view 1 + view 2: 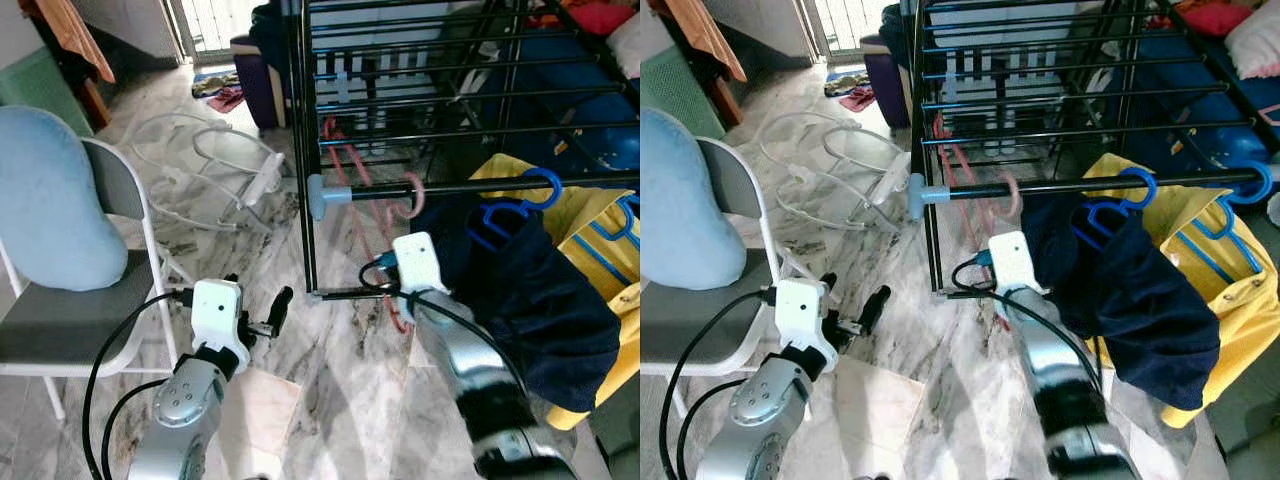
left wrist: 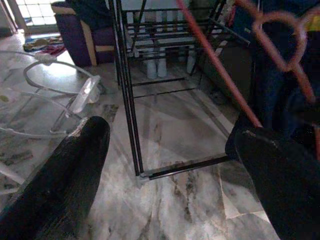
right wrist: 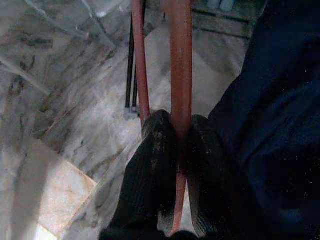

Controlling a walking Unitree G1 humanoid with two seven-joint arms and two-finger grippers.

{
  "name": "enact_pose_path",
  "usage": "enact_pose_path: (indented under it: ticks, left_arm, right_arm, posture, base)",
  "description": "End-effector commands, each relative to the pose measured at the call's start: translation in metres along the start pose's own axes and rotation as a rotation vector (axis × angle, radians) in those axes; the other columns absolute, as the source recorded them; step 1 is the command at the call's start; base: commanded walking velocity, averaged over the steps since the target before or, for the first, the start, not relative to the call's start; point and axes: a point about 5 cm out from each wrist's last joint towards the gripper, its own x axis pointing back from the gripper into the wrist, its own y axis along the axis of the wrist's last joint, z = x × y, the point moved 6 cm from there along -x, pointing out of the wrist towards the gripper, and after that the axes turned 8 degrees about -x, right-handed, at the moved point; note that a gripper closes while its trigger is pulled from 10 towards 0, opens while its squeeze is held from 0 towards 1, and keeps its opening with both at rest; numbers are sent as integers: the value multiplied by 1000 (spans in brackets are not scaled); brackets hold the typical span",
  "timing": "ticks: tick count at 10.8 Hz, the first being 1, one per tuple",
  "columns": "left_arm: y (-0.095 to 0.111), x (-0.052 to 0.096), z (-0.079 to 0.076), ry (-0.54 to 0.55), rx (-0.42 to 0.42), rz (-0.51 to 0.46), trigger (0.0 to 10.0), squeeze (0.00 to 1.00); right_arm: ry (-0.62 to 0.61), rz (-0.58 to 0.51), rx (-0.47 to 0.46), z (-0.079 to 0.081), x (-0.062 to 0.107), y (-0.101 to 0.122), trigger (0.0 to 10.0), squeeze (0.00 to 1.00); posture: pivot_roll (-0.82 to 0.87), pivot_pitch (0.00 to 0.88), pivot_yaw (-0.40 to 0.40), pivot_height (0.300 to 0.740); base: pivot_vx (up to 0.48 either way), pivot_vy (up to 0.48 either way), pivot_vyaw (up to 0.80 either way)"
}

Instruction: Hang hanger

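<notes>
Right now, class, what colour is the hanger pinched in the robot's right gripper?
Pinkish red: the hanger shows best in the right wrist view, between the right gripper.

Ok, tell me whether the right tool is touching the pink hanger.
Touching. The right wrist view shows the right tool with both black fingers pressed against the pink hanger bar that runs between them.

Bright daylight from the far doorway (image 1: 215,25), soft blur, dim wrist views.
</notes>
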Motion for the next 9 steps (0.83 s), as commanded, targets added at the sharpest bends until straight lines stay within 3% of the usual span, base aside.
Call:
enact_pose_path:
  ticks: [1,6,9]
  left_arm:
    - [-5,1,1,5,-11,20,10000,0]
    - [-9,1,-2,-7,-19,36,10000,0]
    - [-11,2,-4,-14,-17,47,10000,0]
  right_arm:
    - [-35,49,16,-5,-4,-6,10000,0]
    - [-66,75,-20,-17,-10,-9,10000,0]
    - [-12,28,-43,4,-10,0,10000,0]
  posture:
    - [-47,88,54,740]
    - [-49,84,47,740]
    - [-46,86,46,740]
  base:
    - [0,0,0]
    - [0,0,0]
    - [0,0,0]
